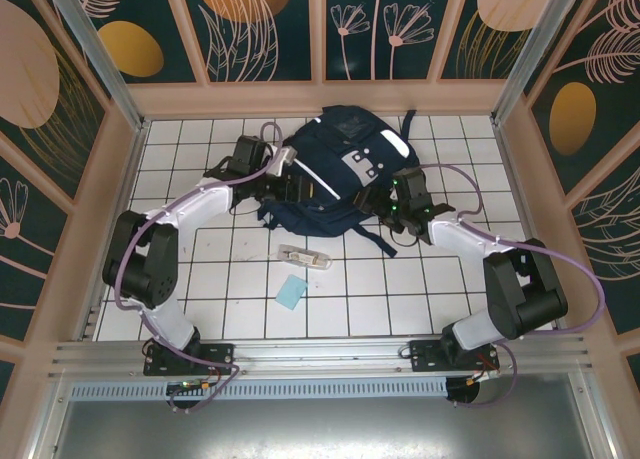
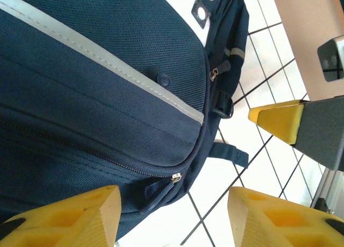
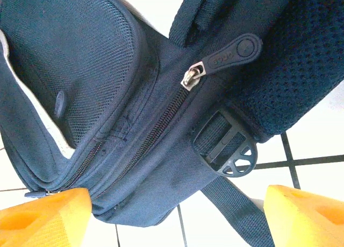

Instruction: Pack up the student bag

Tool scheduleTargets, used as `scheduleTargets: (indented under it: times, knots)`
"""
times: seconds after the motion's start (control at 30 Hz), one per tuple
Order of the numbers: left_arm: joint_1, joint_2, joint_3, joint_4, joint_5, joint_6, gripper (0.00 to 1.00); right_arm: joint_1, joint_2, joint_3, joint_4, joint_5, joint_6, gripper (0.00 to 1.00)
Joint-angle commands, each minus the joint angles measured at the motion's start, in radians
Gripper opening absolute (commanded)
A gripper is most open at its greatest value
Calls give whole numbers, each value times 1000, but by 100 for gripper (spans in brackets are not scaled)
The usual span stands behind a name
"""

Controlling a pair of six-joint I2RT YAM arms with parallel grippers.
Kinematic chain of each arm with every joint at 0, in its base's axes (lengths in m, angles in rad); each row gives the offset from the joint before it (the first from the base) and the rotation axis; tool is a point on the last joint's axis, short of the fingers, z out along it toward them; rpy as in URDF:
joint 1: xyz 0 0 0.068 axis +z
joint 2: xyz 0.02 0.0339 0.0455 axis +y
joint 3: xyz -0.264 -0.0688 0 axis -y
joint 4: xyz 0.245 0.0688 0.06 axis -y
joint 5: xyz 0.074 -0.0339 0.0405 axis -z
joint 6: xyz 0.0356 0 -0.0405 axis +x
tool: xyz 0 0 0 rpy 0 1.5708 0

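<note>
Lying toward the far side of the white tiled table, the student bag has the left gripper at its left flank and the right gripper at its right, both with jaws parted and seemingly clasping nothing

White tiled table: student bag far centre; clear pencil case nearer; light-blue flat square just beside case.

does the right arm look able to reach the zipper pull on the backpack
Probably yes: the right claw is open just short of the student bag, and the zipper pull lies exposed ahead of it, nothing covering it.
</note>
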Motion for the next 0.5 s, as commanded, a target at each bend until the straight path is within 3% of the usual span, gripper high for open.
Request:
scheduleTargets:
  times: [0.0, 0.47]
  knots:
    - [-23, 36, 27, -41, 4, 35, 55, -3, -26, -37, 53, -10, 33, 84]
    - [-95, 115, 17, -51, -11, 60, 56, -4, -4, -47, 74, -31, 32, 84]
